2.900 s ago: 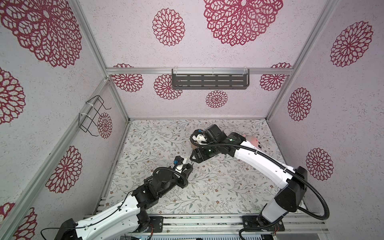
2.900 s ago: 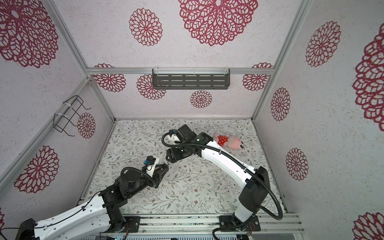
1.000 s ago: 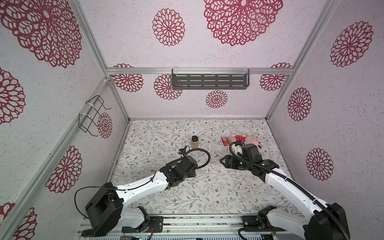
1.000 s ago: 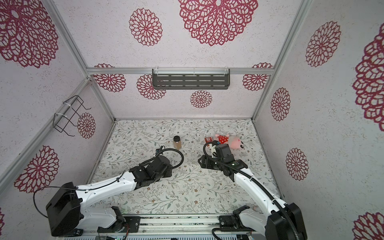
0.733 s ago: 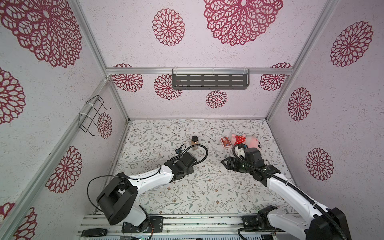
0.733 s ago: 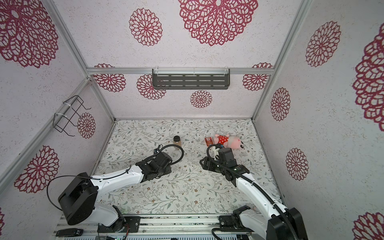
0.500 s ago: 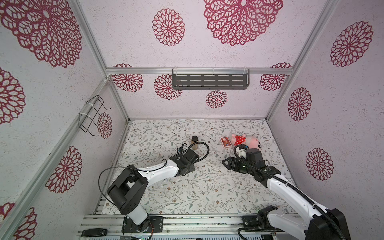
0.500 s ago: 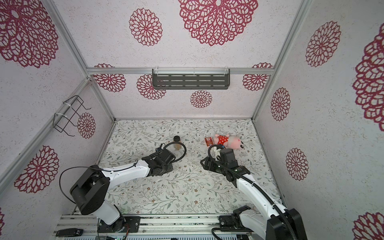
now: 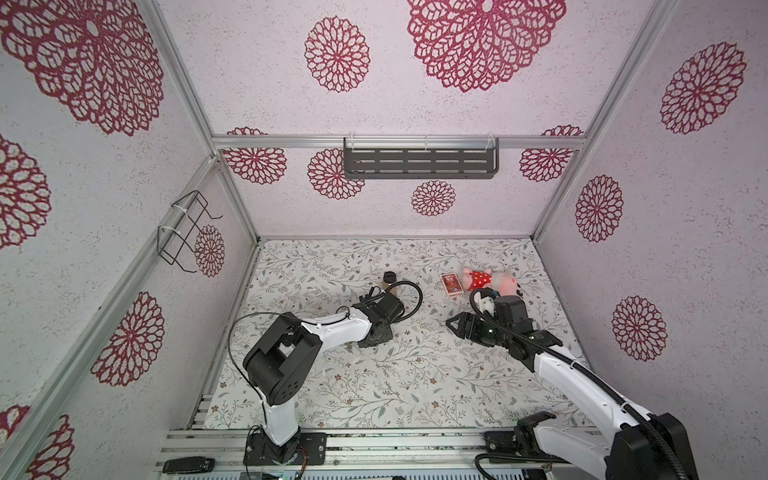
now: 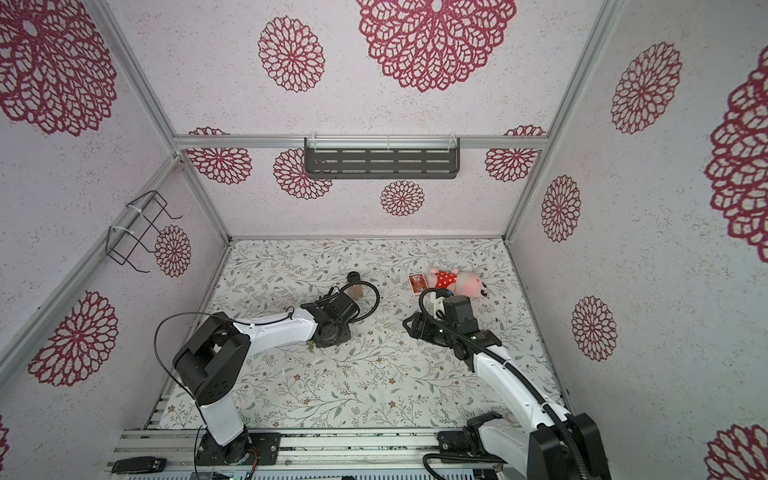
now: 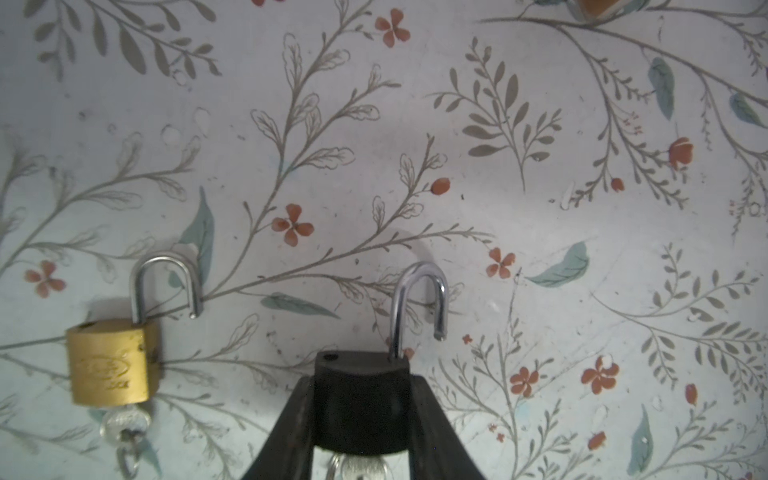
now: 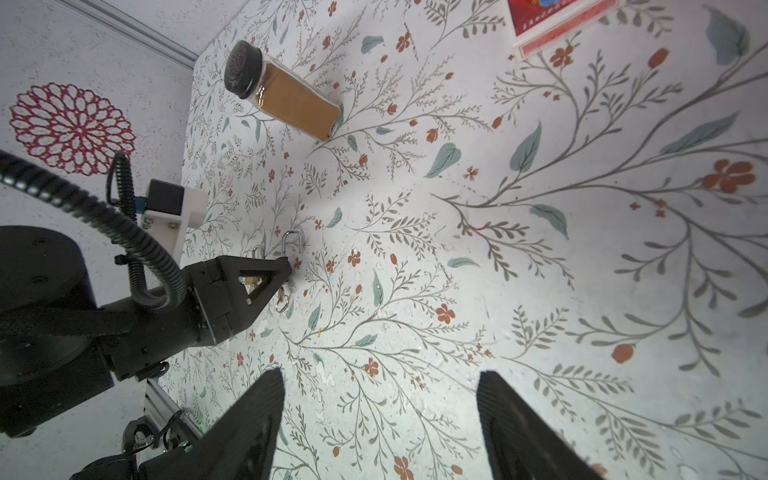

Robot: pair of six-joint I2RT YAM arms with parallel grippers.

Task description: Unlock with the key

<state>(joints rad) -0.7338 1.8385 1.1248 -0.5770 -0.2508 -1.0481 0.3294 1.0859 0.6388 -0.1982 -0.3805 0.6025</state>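
**Floral desk (image 9: 374, 386), black padlock already sprung**

Gripped by its body between the left fingers (image 11: 293, 428), which are partly closed against its two sides, the black padlock (image 11: 360, 399) sits low over the desk, left of the middle. Its shackle (image 11: 419, 299) stands raised with one leg free, so the lock looks open. The key (image 11: 361, 467) sits in its underside (only the bow shows), probably left in because the turn is done. Just beside it lies a brass padlock (image 11: 109, 365), also open and keyed. The right fingers (image 12: 249, 428) hover well apart, spread wide and empty, apparently kept clear of the work. A spice jar (image 12: 286, 97) stands farther back.
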